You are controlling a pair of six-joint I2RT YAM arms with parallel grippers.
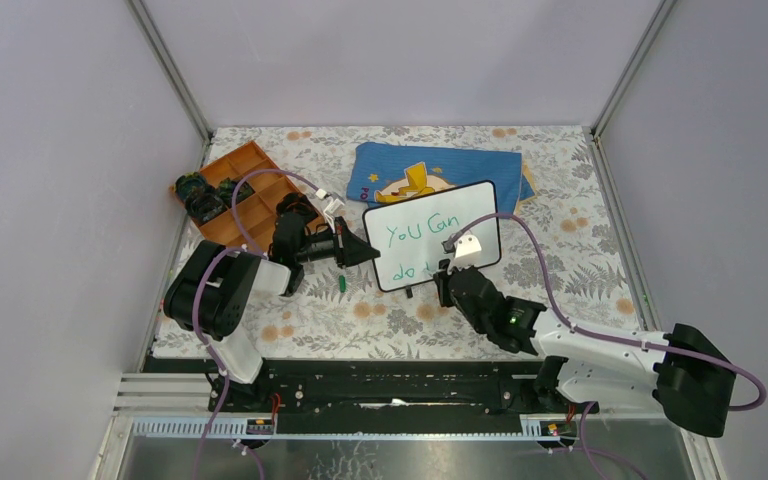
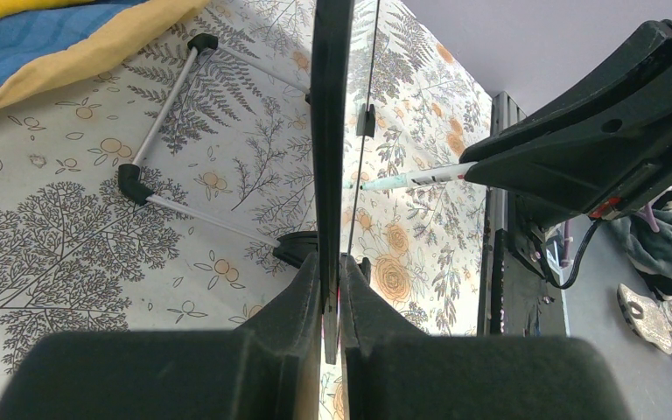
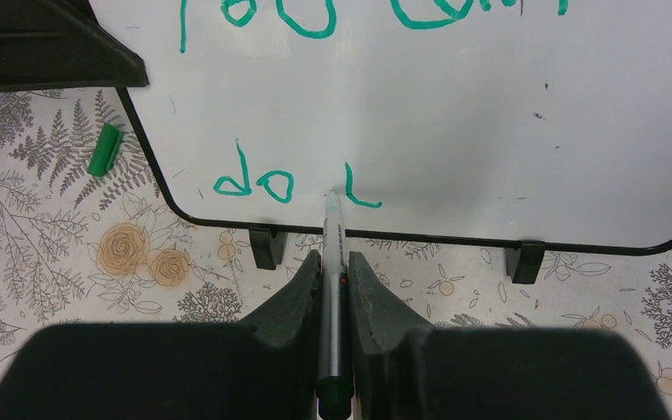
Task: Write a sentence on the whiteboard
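The whiteboard stands on the table on its two black feet. Green words "You Can" fill its top line and "do" plus one unfinished stroke its lower line. My left gripper is shut on the board's left edge, seen edge-on in the left wrist view. My right gripper is shut on a silver marker. The marker's tip touches the board just left of the last stroke. The marker also shows in the left wrist view.
A green marker cap lies on the floral cloth left of the board, also in the right wrist view. A blue cloth with a yellow figure lies behind the board. An orange compartment tray sits back left.
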